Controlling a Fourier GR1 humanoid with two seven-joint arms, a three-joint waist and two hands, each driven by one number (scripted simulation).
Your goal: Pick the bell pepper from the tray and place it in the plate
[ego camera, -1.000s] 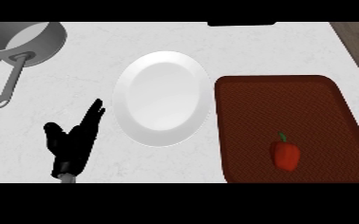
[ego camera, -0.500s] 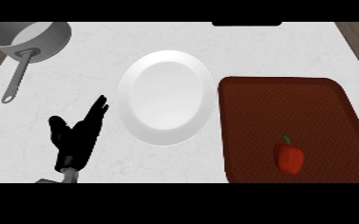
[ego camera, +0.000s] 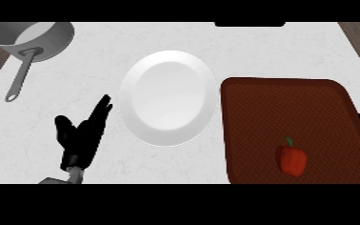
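Note:
A red bell pepper (ego camera: 292,159) with a green stem lies on the dark brown tray (ego camera: 281,105), near the middle of the tray's lower visible part. Left of the tray sits a white plate (ego camera: 169,97) with nothing on it. My left hand (ego camera: 83,136) rests open at the lower left, fingers straight and pointing up toward the plate's left rim, apart from it. The right hand does not show.
A grey saucepan (ego camera: 38,40) with a long handle stands at the top left corner. A dark object (ego camera: 249,24) sits at the counter's far edge. White marbled counter lies between the pan and the plate.
The view has shifted slightly: everything sits a little to the right in the picture. The left hand keeps its open pose beside the plate.

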